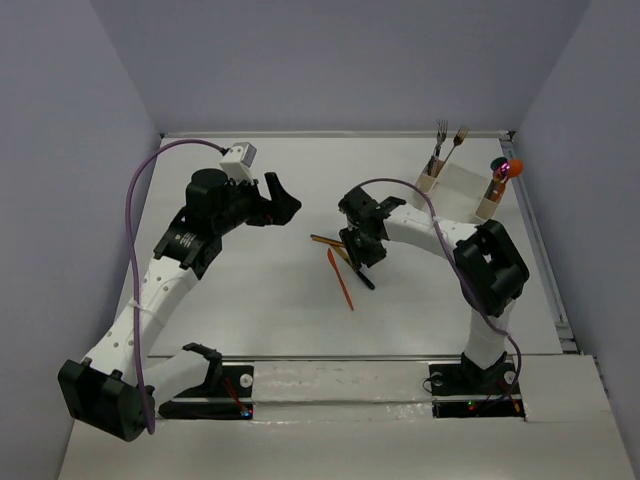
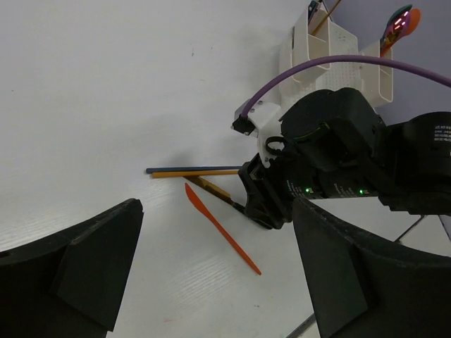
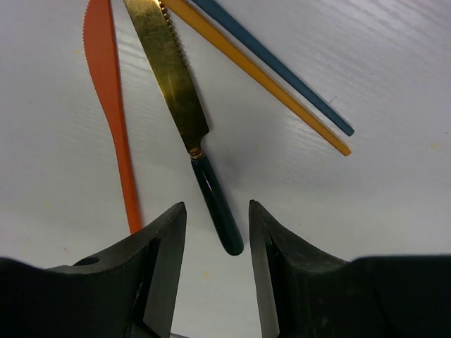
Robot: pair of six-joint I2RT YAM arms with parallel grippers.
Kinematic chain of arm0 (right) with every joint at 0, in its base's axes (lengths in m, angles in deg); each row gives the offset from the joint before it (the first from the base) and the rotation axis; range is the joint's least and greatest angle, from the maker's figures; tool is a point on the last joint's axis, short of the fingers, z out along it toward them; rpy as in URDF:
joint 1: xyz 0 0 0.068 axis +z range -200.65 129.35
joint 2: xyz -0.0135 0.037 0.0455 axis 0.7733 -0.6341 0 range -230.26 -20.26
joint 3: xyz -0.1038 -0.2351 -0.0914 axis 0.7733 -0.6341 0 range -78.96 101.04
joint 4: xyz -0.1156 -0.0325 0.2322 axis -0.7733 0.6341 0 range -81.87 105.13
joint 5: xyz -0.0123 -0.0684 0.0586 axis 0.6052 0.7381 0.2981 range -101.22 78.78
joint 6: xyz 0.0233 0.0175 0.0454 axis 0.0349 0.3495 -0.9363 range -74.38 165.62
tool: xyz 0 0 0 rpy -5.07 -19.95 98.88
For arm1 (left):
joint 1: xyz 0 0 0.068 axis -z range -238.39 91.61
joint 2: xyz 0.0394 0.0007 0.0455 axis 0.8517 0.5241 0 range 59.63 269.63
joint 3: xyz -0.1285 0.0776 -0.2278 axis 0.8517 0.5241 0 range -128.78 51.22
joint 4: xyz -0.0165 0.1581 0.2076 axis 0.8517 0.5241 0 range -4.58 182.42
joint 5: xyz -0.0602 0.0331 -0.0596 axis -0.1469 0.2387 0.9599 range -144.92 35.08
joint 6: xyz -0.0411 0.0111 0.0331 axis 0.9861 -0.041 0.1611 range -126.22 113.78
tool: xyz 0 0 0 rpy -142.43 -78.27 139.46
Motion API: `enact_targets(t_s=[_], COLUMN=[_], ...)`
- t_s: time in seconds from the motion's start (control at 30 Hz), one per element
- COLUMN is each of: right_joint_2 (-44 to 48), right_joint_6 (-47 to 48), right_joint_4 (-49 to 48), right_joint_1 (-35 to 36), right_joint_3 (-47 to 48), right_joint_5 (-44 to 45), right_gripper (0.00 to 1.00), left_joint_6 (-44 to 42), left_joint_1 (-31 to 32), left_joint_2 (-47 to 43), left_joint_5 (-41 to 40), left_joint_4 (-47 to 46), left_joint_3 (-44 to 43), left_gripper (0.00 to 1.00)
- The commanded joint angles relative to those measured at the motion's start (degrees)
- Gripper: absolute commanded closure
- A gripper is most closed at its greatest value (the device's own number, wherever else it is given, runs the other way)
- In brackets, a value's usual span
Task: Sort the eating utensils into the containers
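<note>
A gold knife (image 3: 173, 84) with a dark teal handle (image 3: 213, 186) lies on the white table. My right gripper (image 3: 217, 206) is open, one jaw on each side of the handle's end, with a gap on both sides. An orange-red knife (image 3: 113, 113) lies to its left; a yellow stick (image 3: 261, 74) and a dark blue stick (image 3: 282, 70) lie to its right. From above, the right gripper (image 1: 362, 262) is low over these utensils. My left gripper (image 1: 285, 200) hangs wide open and empty to their left. The containers (image 1: 460, 180) stand at the far right with forks (image 1: 442, 145) and spoons (image 1: 505, 168).
In the left wrist view the orange-red knife (image 2: 222, 229) lies between that gripper's fingers, far below, and the right arm's wrist (image 2: 338, 162) fills the right side. A purple cable (image 1: 135, 200) loops along the left arm. The table's raised edge (image 1: 540, 250) runs along the right.
</note>
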Motion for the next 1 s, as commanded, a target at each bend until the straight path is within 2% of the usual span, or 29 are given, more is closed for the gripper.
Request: enact_targets(t_s=[0.0, 0.3, 0.37, 0.43, 0.53, 0.8, 0.97], right_joint_2=[-1.91, -6.83, -7.98, -8.50, -8.60, -1.58, 4.49], right_joint_6=[1.95, 2.74, 2.74, 2.74, 2.39, 1.95, 2.82], right_joint_4=[3.03, 1.98, 2.06, 2.06, 3.46, 8.29, 12.51], right_joint_1=[1.23, 1.76, 2.28, 2.28, 2.81, 3.87, 3.87], right_joint_3=[2.82, 4.31, 4.57, 4.40, 3.35, -1.48, 1.66], right_joint_5=[-2.01, -1.66, -1.83, -1.75, -2.27, -4.21, -6.31], right_gripper=[0.53, 0.54, 0.58, 0.72, 0.81, 0.88, 0.93], left_joint_6=[-0.17, 0.18, 0.18, 0.27, 0.27, 0.36, 0.36], left_joint_1=[0.17, 0.17, 0.17, 0.17, 0.17, 0.17, 0.17], left_joint_2=[-0.99, -0.72, -0.81, -0.98, -0.99, -1.25, -0.99], left_joint_5=[1.01, 1.53, 1.62, 1.71, 1.71, 1.62, 1.71], left_joint_4=[-2.11, -2.63, -2.72, -2.81, -2.98, -3.42, -3.51], left_joint_3=[-0.37, -0.11, 0.16, 0.33, 0.86, 1.91, 2.00], left_gripper=[0.01, 0.01, 0.01, 0.01, 0.01, 0.01, 0.01])
